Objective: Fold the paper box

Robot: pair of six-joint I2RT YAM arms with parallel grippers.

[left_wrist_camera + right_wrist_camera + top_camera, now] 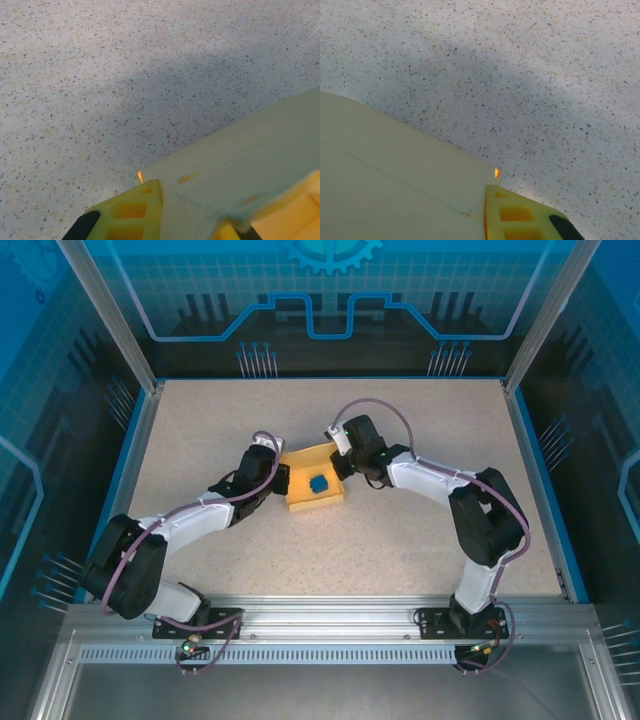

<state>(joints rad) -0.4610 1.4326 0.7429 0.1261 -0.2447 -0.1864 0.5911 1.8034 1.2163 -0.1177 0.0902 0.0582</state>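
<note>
Paper box (302, 496) clamped btwn left end effector (285, 480) & right end effector (341, 456).

You see a pale yellow paper box (300, 496) with a small blue patch (318, 483), a beige table (400, 530) speckled dark, and the left gripper (283, 480) with bright yellow fingers (132, 212).
</note>
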